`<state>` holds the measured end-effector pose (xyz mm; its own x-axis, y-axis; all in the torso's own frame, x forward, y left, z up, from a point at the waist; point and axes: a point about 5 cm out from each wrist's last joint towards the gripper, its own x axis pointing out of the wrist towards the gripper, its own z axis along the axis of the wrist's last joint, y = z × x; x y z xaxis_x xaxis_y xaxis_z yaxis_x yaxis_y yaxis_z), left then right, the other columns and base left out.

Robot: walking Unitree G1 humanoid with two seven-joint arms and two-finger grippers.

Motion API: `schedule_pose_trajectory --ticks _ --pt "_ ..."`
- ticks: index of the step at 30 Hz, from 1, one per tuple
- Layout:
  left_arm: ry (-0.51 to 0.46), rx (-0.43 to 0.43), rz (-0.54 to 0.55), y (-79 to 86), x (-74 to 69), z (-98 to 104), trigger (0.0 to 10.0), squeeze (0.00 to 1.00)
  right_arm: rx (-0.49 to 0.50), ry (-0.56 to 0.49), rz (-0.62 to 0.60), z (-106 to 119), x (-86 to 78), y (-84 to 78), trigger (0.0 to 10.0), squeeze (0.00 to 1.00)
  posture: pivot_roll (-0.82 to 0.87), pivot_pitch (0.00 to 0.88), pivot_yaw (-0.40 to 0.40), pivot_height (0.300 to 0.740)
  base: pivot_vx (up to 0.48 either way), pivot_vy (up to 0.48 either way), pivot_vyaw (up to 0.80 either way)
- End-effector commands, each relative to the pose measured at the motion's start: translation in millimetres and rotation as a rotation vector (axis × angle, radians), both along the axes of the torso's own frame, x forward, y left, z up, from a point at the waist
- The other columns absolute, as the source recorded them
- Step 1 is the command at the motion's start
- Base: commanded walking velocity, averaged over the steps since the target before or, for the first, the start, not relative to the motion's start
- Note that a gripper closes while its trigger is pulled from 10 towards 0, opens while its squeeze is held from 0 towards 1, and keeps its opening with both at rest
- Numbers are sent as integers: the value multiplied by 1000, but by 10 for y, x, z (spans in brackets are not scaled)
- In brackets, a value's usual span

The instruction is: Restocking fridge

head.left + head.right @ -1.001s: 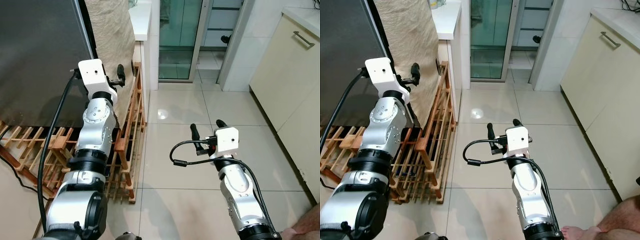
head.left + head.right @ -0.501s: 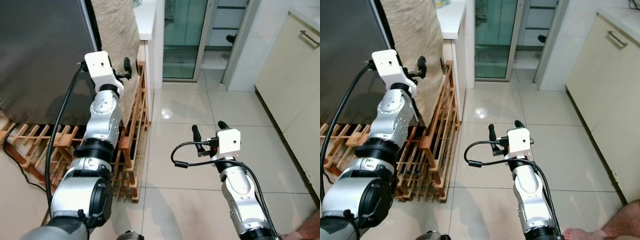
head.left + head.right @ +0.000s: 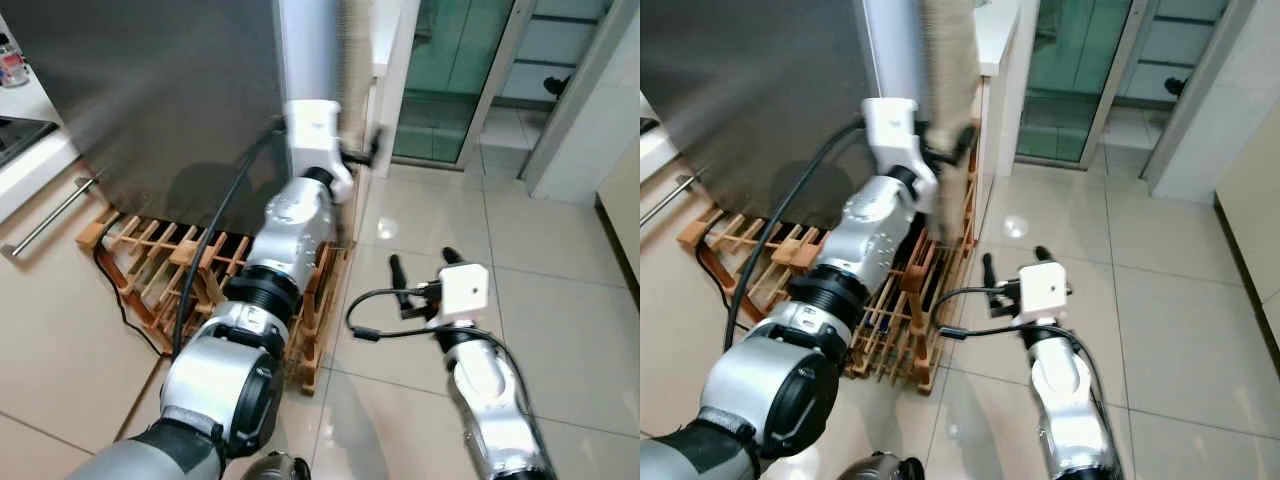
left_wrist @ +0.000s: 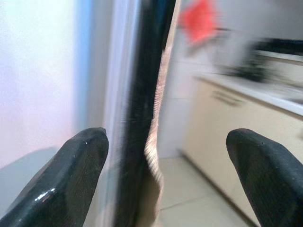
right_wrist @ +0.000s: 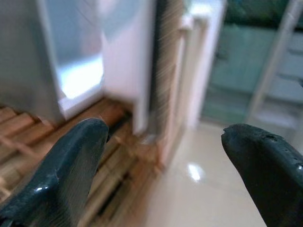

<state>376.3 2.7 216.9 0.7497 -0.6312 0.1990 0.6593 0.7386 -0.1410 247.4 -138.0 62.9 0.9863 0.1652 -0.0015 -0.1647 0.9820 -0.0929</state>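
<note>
One fridge (image 3: 150,90), dark grey and partly open, stands on the robot's left, its silver edge (image 3: 305,50) running up beside a beige patterned cloth (image 3: 945,50) that hangs between the fridge and a white counter (image 3: 1000,30). Two arms are raised. The left gripper (image 3: 368,155) is held high at the fridge's right edge; in the left wrist view its two black fingertips (image 4: 71,175) stand wide apart with nothing between them, and the dark seam of the fridge side and the cloth's hem lie just beyond the gap. Whether a finger touches the fridge cannot be told. The right gripper (image 3: 420,270) hovers lower, over the glossy tiled floor (image 3: 560,300), well apart from the fridge; its two fingers (image 5: 61,175) are likewise spread and empty, pointing towards the fridge's foot. One wooden slatted rack (image 3: 170,265) lies along the base of the fridge, partly hidden by the left arm, and one black cable (image 3: 125,290) trails over it. At the far left one cabinet front carries a single metal bar handle (image 3: 50,215). Ahead, one glass door (image 3: 450,70) with a pale frame stands partly open. The scene is somewhat blurred.
</note>
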Motion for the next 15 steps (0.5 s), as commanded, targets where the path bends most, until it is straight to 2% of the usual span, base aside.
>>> schedule_pose_trajectory --ticks 1,2,4,6,7,8,10,11,12,13,14,15 --pt "-44 -159 -325 -927 -486 339 10000 0 -7 1 -38 12 -40 -86 10000 0 -273 0 112 740 0 0 0" --pt "-44 -159 -325 -927 -486 339 10000 0 -7 1 -38 12 -40 -86 10000 0 -273 0 112 740 0 0 0" --pt "-68 -178 -394 -997 -568 389 10000 0 11 5 -67 3 -85 -121 10000 0 -311 0 134 740 0 0 0" --pt "-76 -189 -394 -867 -514 373 10000 0 32 2 -93 18 -101 -134 10000 0 -318 0 138 740 0 0 0" --pt "-76 -189 -394 -867 -514 373 10000 0 32 2 -93 18 -101 -134 10000 0 -318 0 138 740 0 0 0" --pt "-79 -191 -374 -762 -464 347 10000 0 34 4 -101 22 -101 -135 10000 0 -315 0 135 740 0 0 0" --pt "-79 -170 -264 -425 -307 232 10000 0 30 8 -119 27 -79 -144 10000 0 -303 0 127 740 0 0 0" --pt "-83 -118 -100 20 -144 71 10000 0 30 6 -119 42 -41 -153 10000 0 -274 0 110 740 0 0 0" --pt "-75 -113 -41 189 -98 17 10000 0 29 5 -113 48 -24 -153 10000 0 -263 0 102 740 0 0 0" --pt "-70 -100 47 468 -48 -63 10000 0 25 1 -101 63 13 -152 10000 0 -247 0 94 740 0 0 0" --pt "-70 -100 47 468 -48 -63 10000 0 25 1 -101 63 13 -152 10000 0 -247 0 94 740 0 0 0" --pt "-72 -89 81 591 -37 -95 10000 0 22 0 -95 72 31 -151 10000 0 -247 0 94 740 0 0 0"
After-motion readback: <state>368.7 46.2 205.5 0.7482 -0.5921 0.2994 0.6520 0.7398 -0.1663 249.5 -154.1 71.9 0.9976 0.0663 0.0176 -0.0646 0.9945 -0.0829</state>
